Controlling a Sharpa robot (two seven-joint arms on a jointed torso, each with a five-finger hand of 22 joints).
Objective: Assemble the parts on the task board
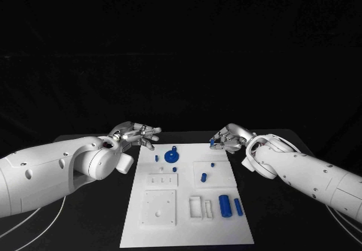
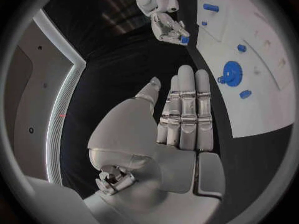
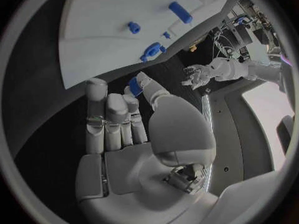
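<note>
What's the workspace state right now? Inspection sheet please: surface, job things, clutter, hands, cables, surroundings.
Surface: black table, dark all round the board.
Job's things: white task board in the middle; blue gear near its far end; large blue cylinder with a thinner blue pin beside it at the near right; small blue pegs between.
Clutter: nothing seen.
Hands: left hand off the board's far left corner, fingers apart, holding nothing; right hand at the far right corner, pinching a small blue part.
Cables: thin white cables trail on the table under the left arm.
Surroundings: black backdrop behind the table.
</note>
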